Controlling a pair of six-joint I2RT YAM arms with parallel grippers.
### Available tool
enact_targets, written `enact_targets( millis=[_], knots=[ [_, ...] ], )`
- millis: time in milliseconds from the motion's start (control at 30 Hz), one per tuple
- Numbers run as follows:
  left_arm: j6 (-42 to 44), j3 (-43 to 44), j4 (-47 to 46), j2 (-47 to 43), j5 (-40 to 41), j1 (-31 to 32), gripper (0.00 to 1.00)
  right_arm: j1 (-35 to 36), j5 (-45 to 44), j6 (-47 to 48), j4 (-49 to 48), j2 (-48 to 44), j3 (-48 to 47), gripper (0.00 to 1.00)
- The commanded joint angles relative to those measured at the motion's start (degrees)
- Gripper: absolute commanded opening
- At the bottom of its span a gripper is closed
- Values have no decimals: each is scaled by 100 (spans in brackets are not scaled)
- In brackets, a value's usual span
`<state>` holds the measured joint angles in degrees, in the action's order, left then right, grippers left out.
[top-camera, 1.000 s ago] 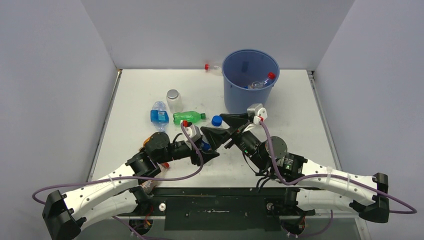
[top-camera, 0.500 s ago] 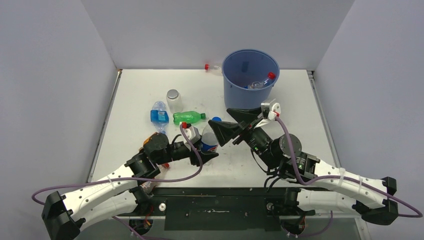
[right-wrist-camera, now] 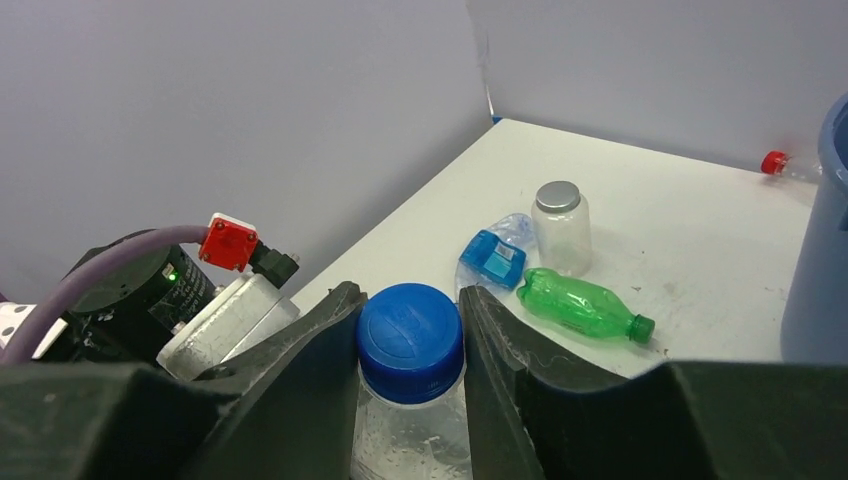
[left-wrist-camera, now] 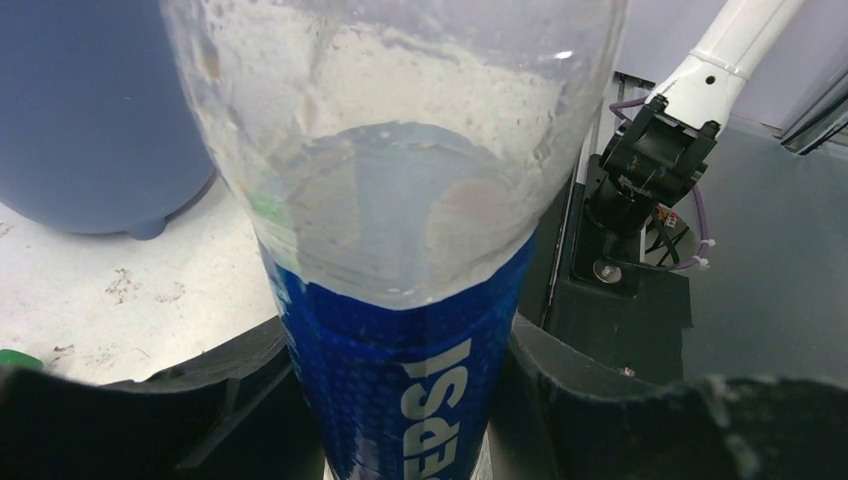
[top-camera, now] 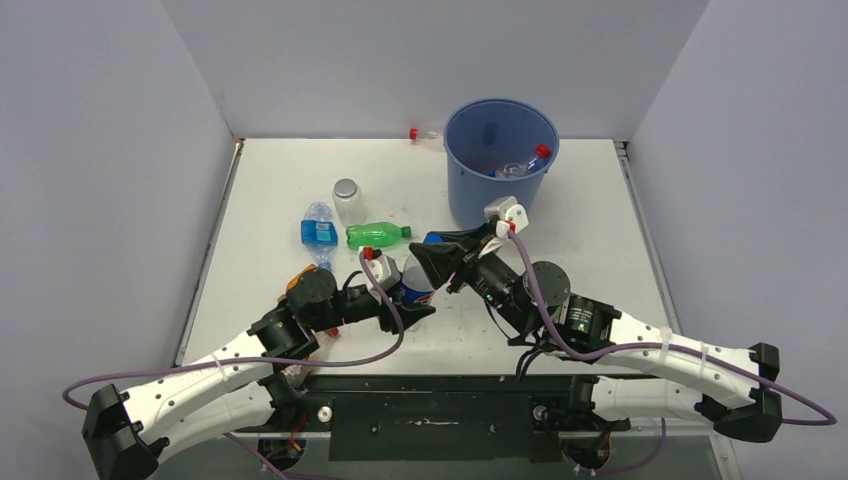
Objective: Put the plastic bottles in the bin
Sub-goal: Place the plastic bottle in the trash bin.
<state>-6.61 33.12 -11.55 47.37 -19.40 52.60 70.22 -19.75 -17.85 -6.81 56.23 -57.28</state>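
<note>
Two grippers on one bottle now. The Pepsi bottle [top-camera: 417,285] is held upright above the table [top-camera: 600,230], near the front edge and well short of the bin [top-camera: 470,195]. My left gripper [top-camera: 405,302] clamps it at the blue label, one finger on each side; the left wrist view shows the label [left-wrist-camera: 400,380] squeezed between them. Same hold as a second ago, no change there.

Change is on the right. A second ago my right gripper [top-camera: 440,262] hung over the bottle with jaws wide. Half a second ago it had backed off to the right, jaws just as wide. Now it's back in and closed on the blue cap [right-wrist-camera: 410,340], both fingers [right-wrist-camera: 310,370] touching the cap's sides in the right wrist view. Bottle itself hasn't shifted or tilted.

Rest of the table is unchanged:
- green bottle [top-camera: 378,235] lying on its side, just behind the held one
- blue-labelled bottle [top-camera: 318,228] lying left of it
- clear jar [top-camera: 347,198] with a grey lid, upright behind those
- red-capped bottle [top-camera: 425,135] lying against the back wall, left of the bin
- one more red-capped bottle [top-camera: 525,165] already inside the bin
</note>
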Motion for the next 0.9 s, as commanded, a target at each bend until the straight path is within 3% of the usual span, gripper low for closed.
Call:
enact_targets(
  millis=[0,67,100,267,367,467,667,800,867],
  knots=[
    [204,25,-257,-208,137,80,47,-12,-266,73,207,-53,-299,5],
    [258,-30,-288,-306,297,113,92,-8,-350,273,360,-68,-512,5],
    [271,-71,-331,-374,400,123,98,-15,-433,417,450,-56,-685,5],
    [396,-251,-494,-793,1166,137,96,-58,-1504,1611,352,110,-1786,5],
    [480,-307,-502,-1033,1629,137,96,-211,-2272,2644,-848,193,-1889,5],
    [621,-394,-557,-1197,1962,137,96,-937,-2390,3105,-1975,462,-1887,5],
    [904,-353,-410,-1190,2584,137,96,-3263,-1554,1378,-1699,1537,-2487,5],
    [925,-323,-363,-1115,2809,137,96,-4232,-918,503,-3024,1990,-1971,5],
    [931,-309,-358,-1080,2879,137,96,-4432,-846,381,-3066,2429,-2162,5]
  ],
)
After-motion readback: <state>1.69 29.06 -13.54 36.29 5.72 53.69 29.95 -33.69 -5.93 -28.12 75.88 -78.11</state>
